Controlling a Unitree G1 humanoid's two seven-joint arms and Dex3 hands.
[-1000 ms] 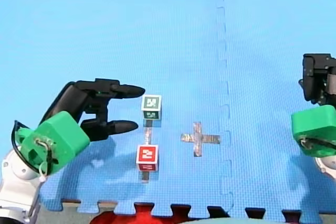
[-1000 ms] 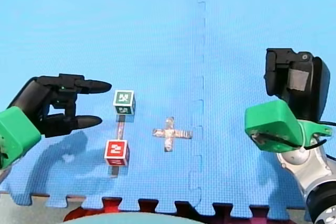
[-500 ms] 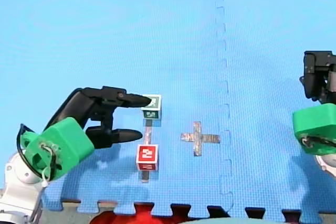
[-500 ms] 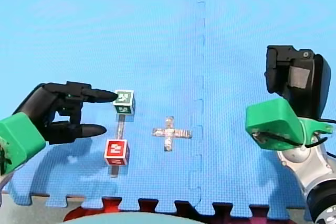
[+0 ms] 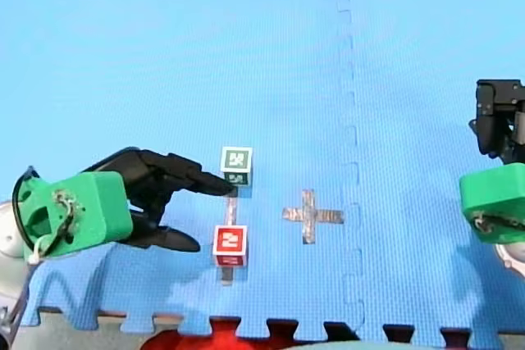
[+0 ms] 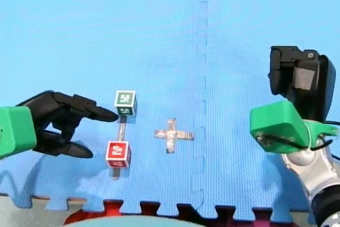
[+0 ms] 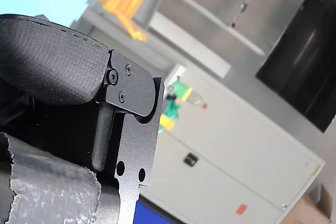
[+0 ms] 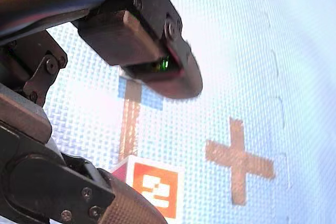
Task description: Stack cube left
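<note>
A green cube stands on the blue mat, and a red cube stands nearer the front edge with a strip of tape between them. My left hand comes in from the left and holds nothing. Its upper fingertips reach just below the green cube's lower left corner. Its thumb points at the red cube's left side, a small gap away. In the second wrist view the red cube lies under a black finger. My right hand is raised at the far right and holds nothing.
A grey tape cross is stuck to the mat right of the cubes, beside the seam between two mat tiles. The mat's jagged front edge runs just in front of the red cube, with something red below it.
My left hand has drawn back toward the front; its upper fingertips slid from the green cube's top to below its corner, and the thumb came level with the red cube. The right hand stayed put.
</note>
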